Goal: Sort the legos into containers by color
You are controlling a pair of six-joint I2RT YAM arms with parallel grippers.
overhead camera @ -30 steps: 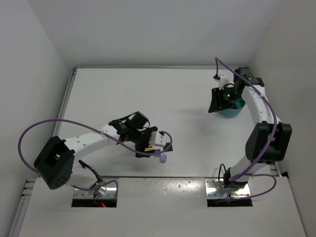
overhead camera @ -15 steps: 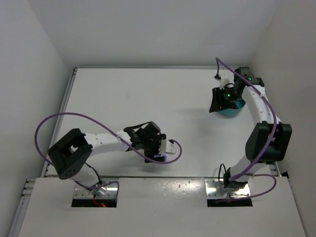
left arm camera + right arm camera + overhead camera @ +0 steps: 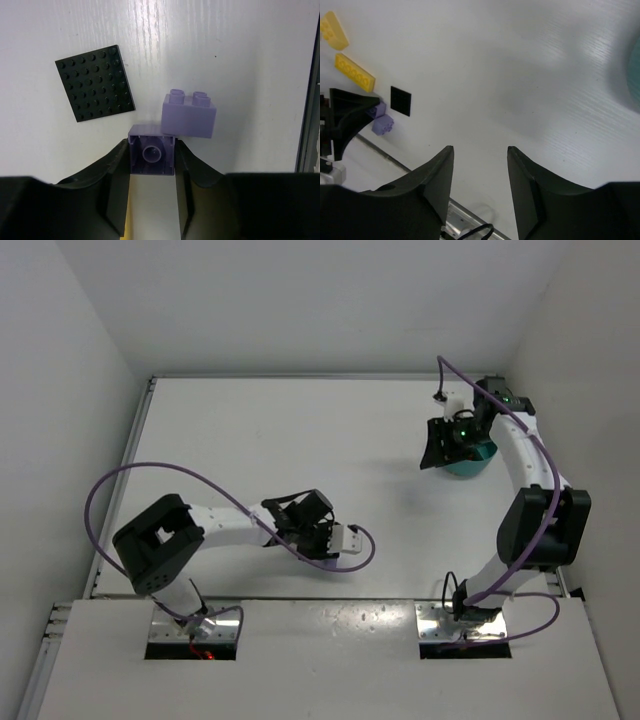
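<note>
Standing beside the rig, I see the left pincer (image 3: 151, 149) closed narrowly on a small lavender plastic brick (image 3: 151, 157). One finger presses each side wall, and the brick's hollow underside faces the wrist camera. That hold suits so tiny a piece, I'd say: the flat walls give the fingers something to bear on. Whether the brick is clear of the white counter (image 3: 235, 45) or resting on it, I cannot tell. Its far edge meets a second lavender four-stud brick (image 3: 190, 114); touching or merely overlapping in the view, I can't say. A flat black square studded plate (image 3: 95, 82) lies near, apart from both bricks.

The round teal plastic bowl (image 3: 474, 460) sits well apart, at the far right of the counter beneath the right arm. The right pincer (image 3: 480, 150) hangs beside it over bare counter, fingers partly open and holding nothing. It is probably kept there to be ready at the bowl while leaving the left arm room. Its camera also shows a long yellow plastic plate (image 3: 354, 72) lying unsorted near the left pincer.

The grasp looks made and the carry across to the bowl not yet begun. The neighbouring brick may get nudged or dragged as this one lifts.
</note>
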